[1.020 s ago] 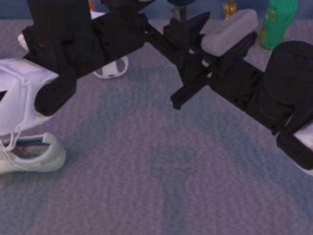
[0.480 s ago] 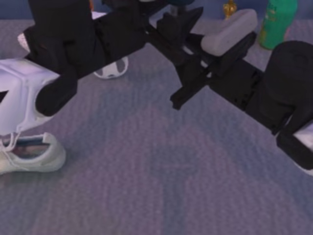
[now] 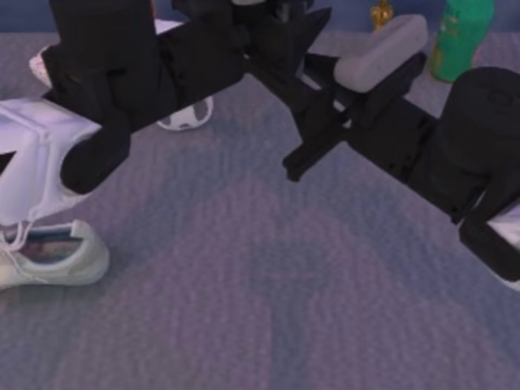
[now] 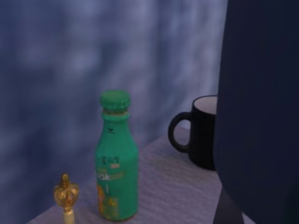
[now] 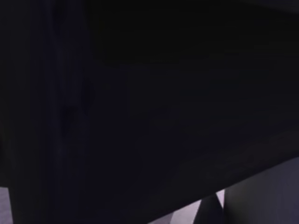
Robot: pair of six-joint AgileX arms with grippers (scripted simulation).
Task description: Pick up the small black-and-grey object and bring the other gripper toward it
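Only a sliver of the small black-and-grey object (image 3: 284,10) shows at the back edge of the top view, raised off the table and mostly hidden by my left gripper (image 3: 288,28), which carries it. My right gripper (image 3: 294,166) points left across the middle of the table, just in front of and below the left one, with its arm's grey casing (image 3: 380,50) behind it. The two black arms overlap there, so the fingers cannot be made out. In the left wrist view a bulky dark mass (image 4: 261,112), likely the right arm, fills one side. The right wrist view is dark.
A green bottle (image 3: 461,36) (image 4: 116,158) and a brass bell (image 3: 380,12) (image 4: 65,193) stand at the back right, with a black mug (image 4: 201,133) nearby. A white shoe (image 3: 53,256) lies front left. A black-and-white round object (image 3: 185,114) sits under the left arm.
My left gripper has shifted left and toward the back edge, taking the small stick with it. The right arm has not moved.
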